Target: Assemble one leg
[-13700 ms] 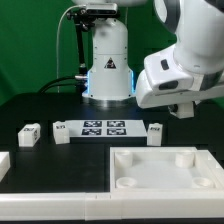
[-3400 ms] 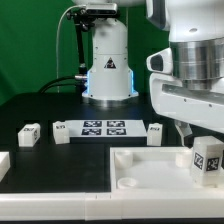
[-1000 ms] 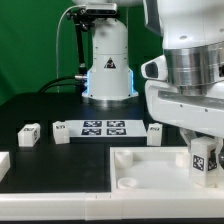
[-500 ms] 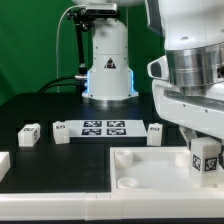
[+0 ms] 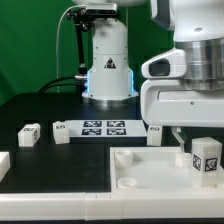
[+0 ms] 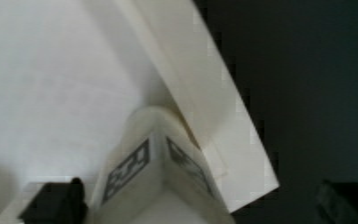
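On black table (image 5: 40, 106), three loose legs; green backdrop (image 5: 25, 40).

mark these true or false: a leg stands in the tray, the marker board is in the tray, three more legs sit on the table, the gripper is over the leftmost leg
1. A leg stands in the tray, in its corner on the exterior view's right. True.
2. The marker board lies inside the tray. False: it lies on the table, beyond the tray.
3. Three loose legs sit on the table beyond the tray. True.
4. The gripper is over the loose leg farthest to the exterior view's left. False: it is over the leg in the tray's corner, on the exterior view's right.
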Motion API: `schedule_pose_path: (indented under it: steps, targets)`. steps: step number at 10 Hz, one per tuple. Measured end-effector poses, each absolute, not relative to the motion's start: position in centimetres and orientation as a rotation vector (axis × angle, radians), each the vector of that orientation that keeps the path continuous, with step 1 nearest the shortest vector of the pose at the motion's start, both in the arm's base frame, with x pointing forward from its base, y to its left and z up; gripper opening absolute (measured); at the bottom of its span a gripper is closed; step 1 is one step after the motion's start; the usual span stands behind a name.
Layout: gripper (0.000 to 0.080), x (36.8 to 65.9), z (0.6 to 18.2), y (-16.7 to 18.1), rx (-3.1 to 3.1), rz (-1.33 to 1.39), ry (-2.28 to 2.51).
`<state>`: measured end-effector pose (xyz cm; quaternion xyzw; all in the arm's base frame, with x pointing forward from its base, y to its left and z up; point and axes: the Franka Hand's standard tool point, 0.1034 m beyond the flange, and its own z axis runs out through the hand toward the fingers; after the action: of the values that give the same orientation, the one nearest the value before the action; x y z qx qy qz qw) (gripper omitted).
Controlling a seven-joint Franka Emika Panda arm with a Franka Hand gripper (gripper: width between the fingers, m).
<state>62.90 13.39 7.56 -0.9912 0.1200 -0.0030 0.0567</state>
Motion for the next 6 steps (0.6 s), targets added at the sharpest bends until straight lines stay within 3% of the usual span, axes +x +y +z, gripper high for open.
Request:
schedule_pose_path:
  steps: [4, 6]
  targets:
    - [0.0649, 63.1, 7.3, 11.8, -3.032, -0.046, -0.288]
    - [0.0649, 63.1, 7.3, 11.7, -3.025, -0.049, -0.362]
